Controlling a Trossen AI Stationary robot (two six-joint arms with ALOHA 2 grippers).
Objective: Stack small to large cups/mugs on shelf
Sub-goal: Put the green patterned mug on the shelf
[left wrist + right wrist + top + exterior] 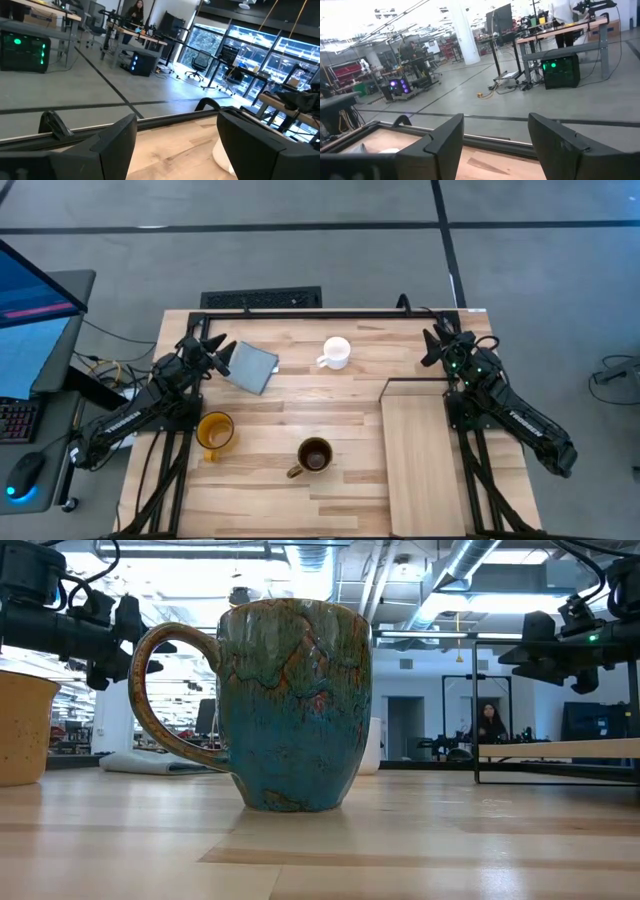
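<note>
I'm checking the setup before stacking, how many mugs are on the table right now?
3, none on the shelf yet. The white mug sits near the far edge, the yellow mug on the left side, and the brown mug near the middle. None appears hidden.

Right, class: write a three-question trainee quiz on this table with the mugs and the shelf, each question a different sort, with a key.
1. True or false: the white mug already stands on the shelf.
2. Which mug lies nearest the left gripper? A) yellow-orange mug B) dark brown mug C) white mug
3. Fill in: the grey-blue cloth lies beside the ___ gripper.

Key: 1 false, all three mugs stand on the tabletop; 2 A; 3 left. The right gripper waits, open, near the shelf's far end.
</note>
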